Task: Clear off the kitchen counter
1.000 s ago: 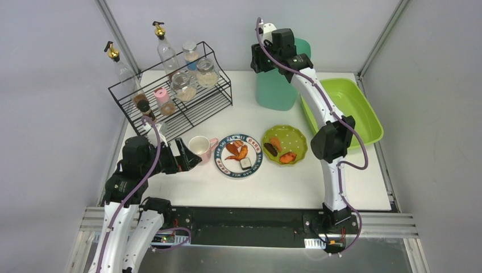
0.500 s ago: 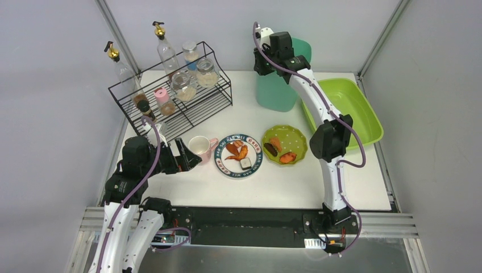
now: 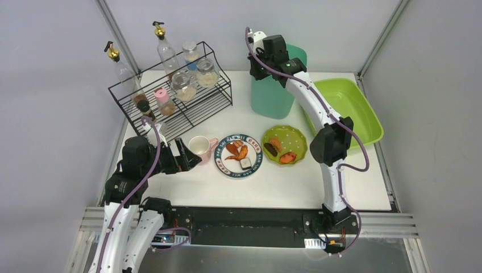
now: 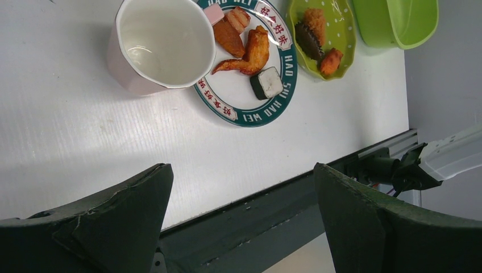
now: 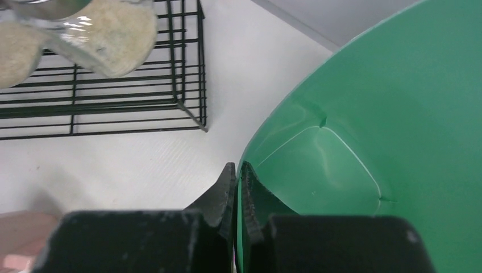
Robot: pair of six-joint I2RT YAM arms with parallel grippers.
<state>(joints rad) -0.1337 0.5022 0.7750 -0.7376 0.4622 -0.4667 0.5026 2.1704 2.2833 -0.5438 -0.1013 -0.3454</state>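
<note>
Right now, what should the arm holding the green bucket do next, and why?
Probably drag the green bucket nearer the blue-rimmed plate. The right gripper is shut on the bucket's rim, and the food on the plate sits apart from it.

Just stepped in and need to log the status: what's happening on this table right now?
Two robot arms are clearing the kitchen counter. The right gripper is shut on the rim of the teal bin at the back, one finger inside and one outside. The left gripper hangs open just short of the empty pink mug, holding nothing. A round plate and a green dotted plate, both with food on them, sit on the counter in front of the bin, not yet dealt with.
</note>
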